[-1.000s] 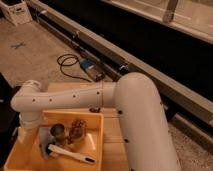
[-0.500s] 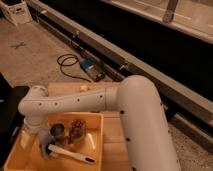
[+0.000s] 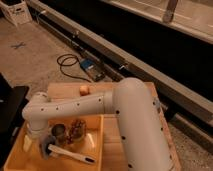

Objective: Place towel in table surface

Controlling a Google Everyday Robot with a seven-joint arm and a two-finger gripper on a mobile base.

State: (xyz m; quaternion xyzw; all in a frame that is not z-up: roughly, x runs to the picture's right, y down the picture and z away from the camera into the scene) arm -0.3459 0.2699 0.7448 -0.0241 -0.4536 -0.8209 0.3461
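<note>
My white arm (image 3: 90, 107) reaches from the right across a wooden table (image 3: 150, 90) and bends down into an orange tray (image 3: 97, 145) at the front left. My gripper (image 3: 47, 143) is low inside the tray, beside a grey can (image 3: 60, 132) and a brown lumpy thing (image 3: 77, 128). A white-handled tool (image 3: 70, 154) lies across the tray floor just in front of it. I cannot make out a towel with certainty; the pale piece (image 3: 27, 144) at the tray's left is my gripper's finger.
A small tan object (image 3: 85, 90) sits on the table behind the arm. A black cable (image 3: 67, 62) and a blue box (image 3: 90, 67) lie on the floor beyond. A dark object (image 3: 10, 107) stands at the left edge. A long rail (image 3: 150, 75) runs behind the table.
The gripper has moved a little right and down, deeper into the tray. The things in the tray have not visibly shifted.
</note>
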